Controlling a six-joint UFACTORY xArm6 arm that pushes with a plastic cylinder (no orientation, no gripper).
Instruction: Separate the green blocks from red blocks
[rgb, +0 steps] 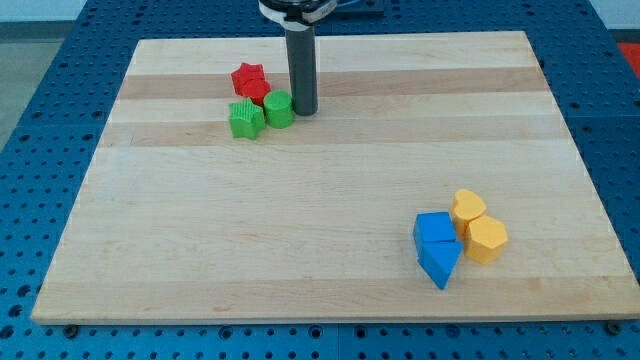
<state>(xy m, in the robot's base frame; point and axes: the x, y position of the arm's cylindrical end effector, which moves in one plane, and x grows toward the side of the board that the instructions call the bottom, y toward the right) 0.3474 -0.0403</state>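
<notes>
My tip (303, 110) touches the green cylinder (278, 109).

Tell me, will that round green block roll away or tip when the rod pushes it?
Probably neither: the round green block sits squat and flat on the wooden board, so it should slide. My tip is at its right, and the green star block alongside may get nudged.

Straight dark grey rod, my tip (304, 111), white-and-black mount above.
</notes>
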